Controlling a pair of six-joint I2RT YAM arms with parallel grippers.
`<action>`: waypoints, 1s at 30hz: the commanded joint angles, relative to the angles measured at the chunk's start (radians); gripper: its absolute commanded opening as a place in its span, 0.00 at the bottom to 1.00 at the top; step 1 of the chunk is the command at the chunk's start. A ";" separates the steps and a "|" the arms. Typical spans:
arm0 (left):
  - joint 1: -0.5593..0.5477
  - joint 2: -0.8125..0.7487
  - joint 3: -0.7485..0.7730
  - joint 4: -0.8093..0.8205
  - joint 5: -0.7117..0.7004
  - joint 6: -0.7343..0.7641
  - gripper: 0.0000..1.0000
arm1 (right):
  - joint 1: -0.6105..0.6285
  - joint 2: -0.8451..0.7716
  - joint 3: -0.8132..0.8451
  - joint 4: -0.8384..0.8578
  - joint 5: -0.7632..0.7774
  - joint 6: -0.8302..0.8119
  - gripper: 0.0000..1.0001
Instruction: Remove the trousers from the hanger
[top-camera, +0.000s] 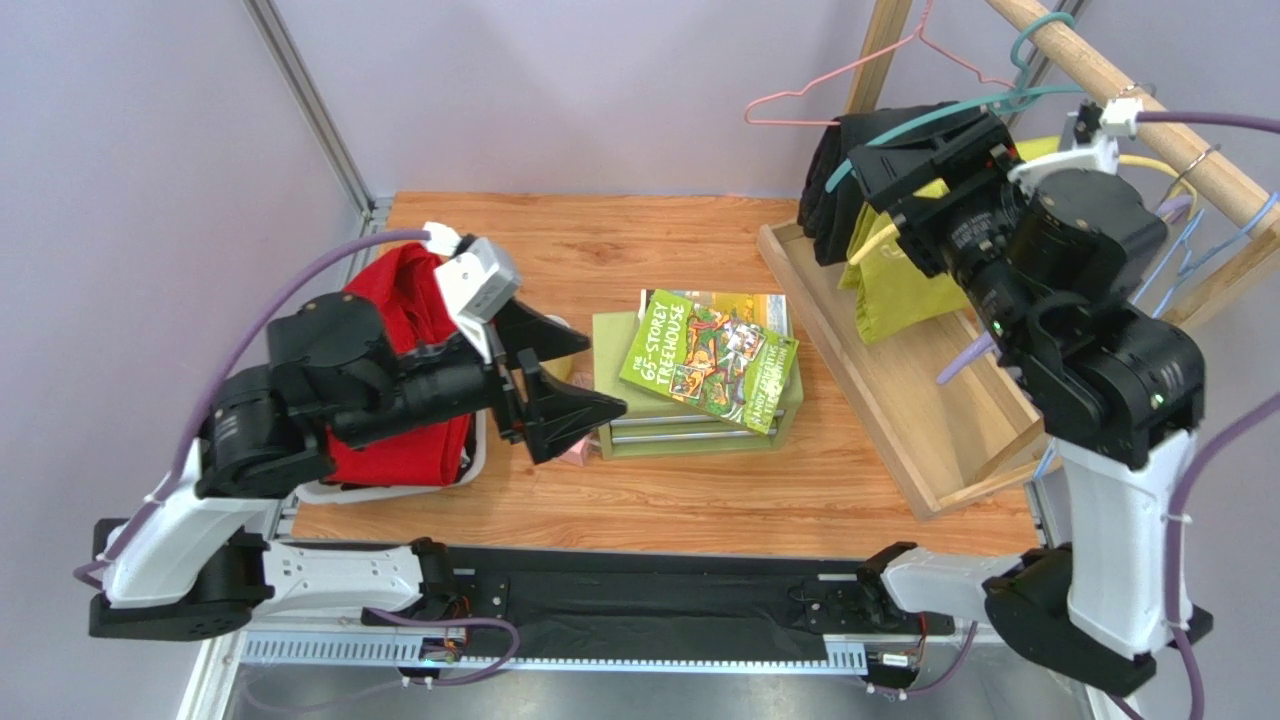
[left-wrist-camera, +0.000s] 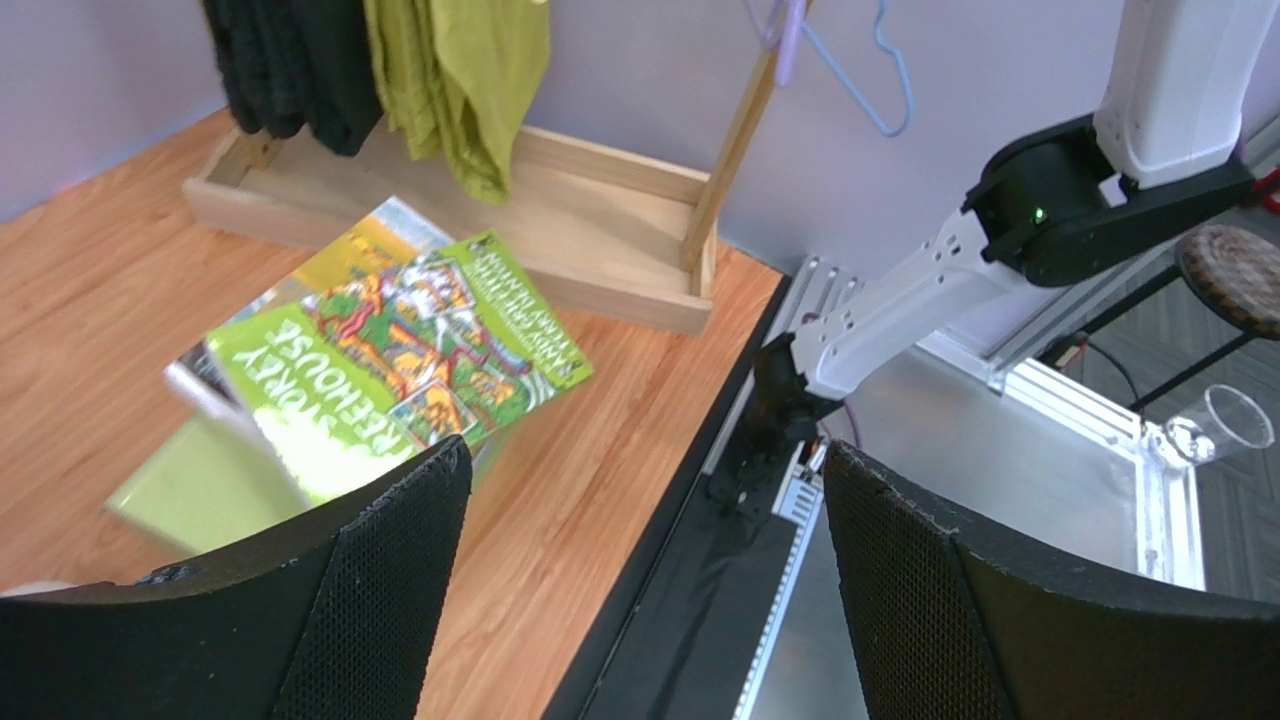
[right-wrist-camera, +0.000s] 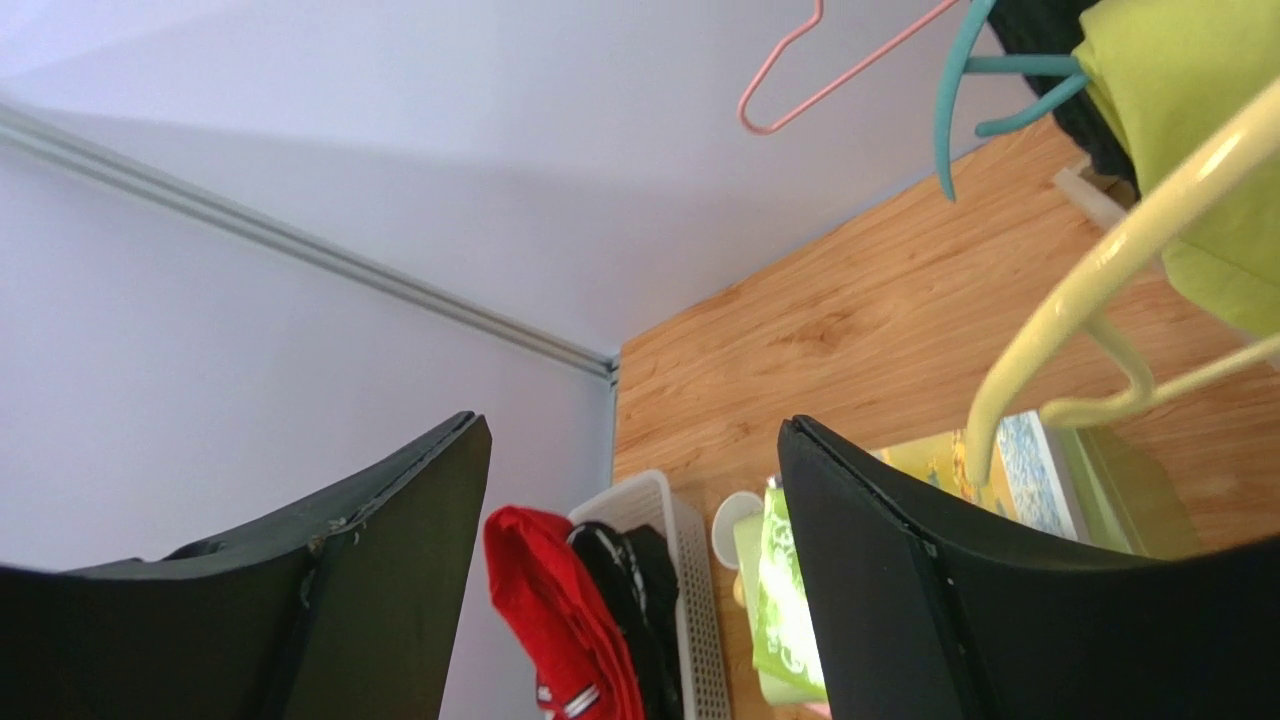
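Pale lilac walls close in a wooden counter (top-camera: 601, 240) with a metal frame post in the far corner. The left gripper (top-camera: 564, 393) hangs low over the counter with its jaws spread wide and nothing between them; the wrist view shows bare wood and the counter's edge in the gap. Just behind those jaws, beside the arm, red trousers (top-camera: 398, 353) lie heaped in a white basket (top-camera: 469, 468), with a dark garment (right-wrist-camera: 639, 578) next to them in the right wrist view. Just ahead of the left jaws sits a stack of books (top-camera: 706, 368), the top one with a bright green cover.

The right gripper (top-camera: 887, 165) is raised at the wooden rack (top-camera: 902, 375), jaws apart and empty. Close by its jaws, yellow-green trousers (top-camera: 902, 278) hang on a yellow hanger (right-wrist-camera: 1112, 270), and black trousers (top-camera: 834, 188) hang just beyond on a teal hanger (top-camera: 962, 108). A pink hanger (top-camera: 842, 83) hangs bare, farther off along the rail (top-camera: 1142, 98).
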 joint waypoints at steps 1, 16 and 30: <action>0.003 -0.084 0.012 -0.141 -0.102 0.014 0.91 | 0.003 0.077 0.082 0.067 0.151 -0.035 0.75; 0.005 -0.199 0.073 -0.327 -0.242 0.077 0.93 | 0.011 0.462 0.344 0.017 0.687 0.005 0.65; 0.005 -0.228 0.038 -0.351 -0.274 0.070 0.93 | -0.012 0.513 0.225 -0.005 0.769 -0.048 0.68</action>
